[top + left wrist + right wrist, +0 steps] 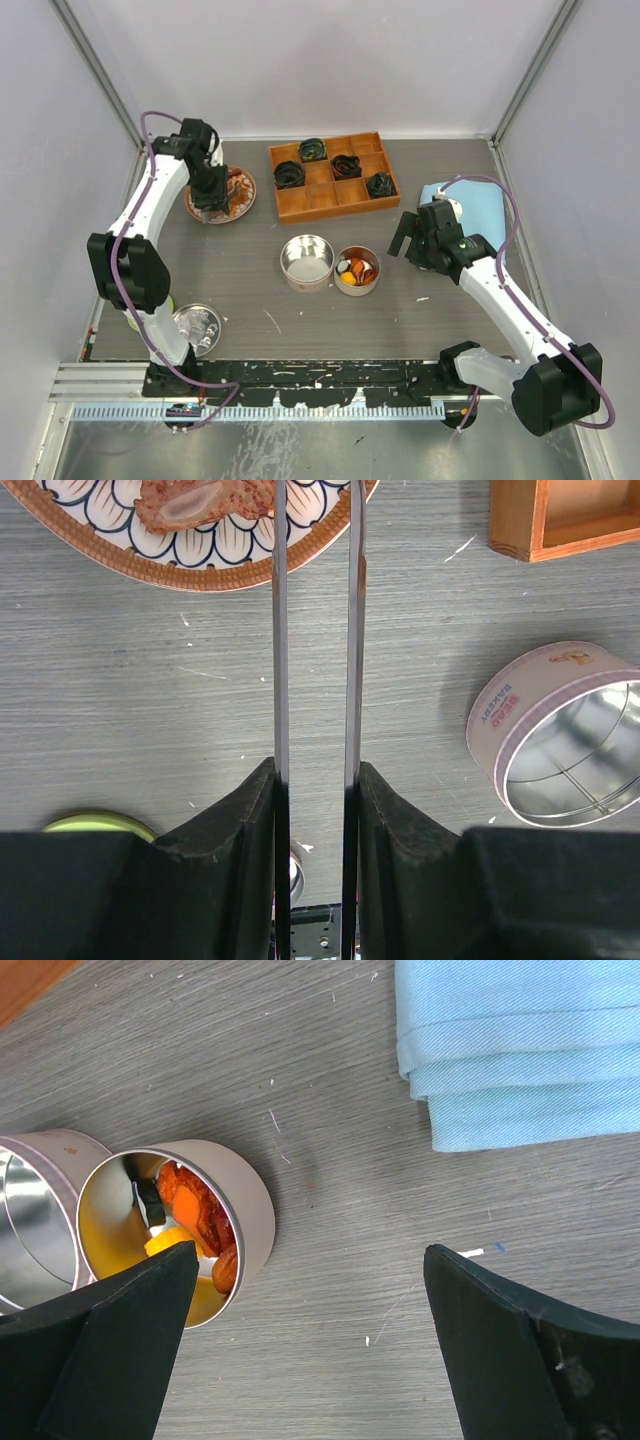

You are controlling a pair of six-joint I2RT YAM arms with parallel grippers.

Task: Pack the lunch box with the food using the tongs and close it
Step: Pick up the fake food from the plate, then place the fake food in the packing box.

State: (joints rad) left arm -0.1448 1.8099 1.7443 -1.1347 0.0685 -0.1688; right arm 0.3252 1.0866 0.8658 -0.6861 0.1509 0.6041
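Observation:
My left gripper (212, 196) (315, 780) is shut on the tongs (280, 630). Their two thin silver arms run up to the patterned plate (243, 199) (200, 565) at the back left. A brownish piece of food (200, 500) lies on that plate beside the tong tips, which run out of view. An empty round tin (307, 262) (500, 720) stands mid-table. Beside it a second tin (374, 272) (250, 1210) holds orange, red and yellow food (357, 270) (190, 1210). My right gripper (412, 240) (310, 1250) hangs open just right of that tin, holding nothing.
A wooden compartment tray (305, 200) (520, 520) with dark coiled lumps sits at the back. A folded blue cloth (480, 205) (520, 1050) lies at the right. A silver round lid (197, 328) and a yellow-green object (95, 825) lie near the left arm's base.

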